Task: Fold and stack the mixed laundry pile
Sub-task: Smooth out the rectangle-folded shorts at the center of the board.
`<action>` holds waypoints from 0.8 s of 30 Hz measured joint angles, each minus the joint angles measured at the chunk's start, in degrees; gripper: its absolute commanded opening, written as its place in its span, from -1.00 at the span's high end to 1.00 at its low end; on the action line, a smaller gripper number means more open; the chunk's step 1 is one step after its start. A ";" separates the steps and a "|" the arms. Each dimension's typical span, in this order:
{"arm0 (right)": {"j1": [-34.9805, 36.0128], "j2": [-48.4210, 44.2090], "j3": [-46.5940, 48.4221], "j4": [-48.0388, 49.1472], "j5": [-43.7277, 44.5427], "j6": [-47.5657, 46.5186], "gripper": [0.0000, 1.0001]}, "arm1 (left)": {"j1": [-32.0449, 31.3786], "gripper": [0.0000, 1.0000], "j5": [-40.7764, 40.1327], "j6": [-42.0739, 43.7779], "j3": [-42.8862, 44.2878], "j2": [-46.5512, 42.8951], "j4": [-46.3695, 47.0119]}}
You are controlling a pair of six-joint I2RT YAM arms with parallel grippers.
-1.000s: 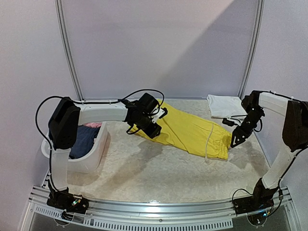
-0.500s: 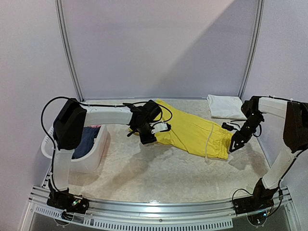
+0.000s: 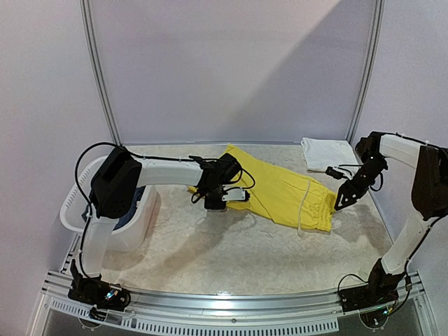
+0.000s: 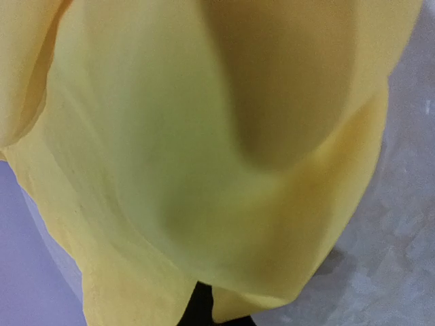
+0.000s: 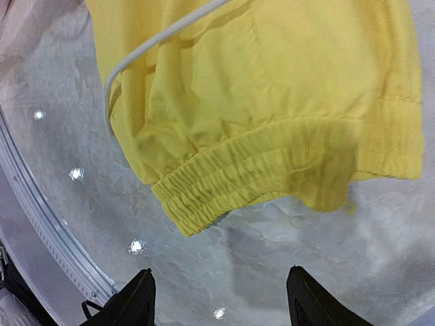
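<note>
Yellow shorts (image 3: 280, 192) lie spread on the table (image 3: 231, 259) in the middle of the top view, running from the upper centre down toward the right. The left claw (image 3: 214, 200) is at their left end, its jaws pressed together on the yellow cloth. In the left wrist view this cloth fills nearly the whole frame, and only a dark fingertip (image 4: 198, 309) shows at the bottom edge. The right claw (image 3: 343, 203) is just beside the waistband end, at the right of the frame, spread and pinching nothing. In its wrist view the gathered waistband lies above the two separated fingertips (image 5: 136, 299). A white drawstring (image 5: 156, 41) crosses the cloth at the upper left. A folded white T-shirt (image 3: 327, 154) lies at the upper right, near the shorts. A white basket (image 3: 73, 203) stands at the left, partly hidden by the left arm.
</note>
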 measured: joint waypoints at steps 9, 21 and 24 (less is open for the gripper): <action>-2.91 2.80 8.72 -1.70 -2.64 -0.66 -0.38 | -2.43 1.00 -4.83 0.46 -6.47 -3.56 0.94; -2.73 9.46 9.05 -1.46 -9.33 -3.63 -0.59 | -4.07 1.00 -7.17 -3.76 -19.85 -12.39 -0.46; -1.99 12.76 10.47 -0.28 -10.71 -3.72 -0.57 | -4.09 1.00 -7.39 -4.35 -19.85 -12.37 -0.46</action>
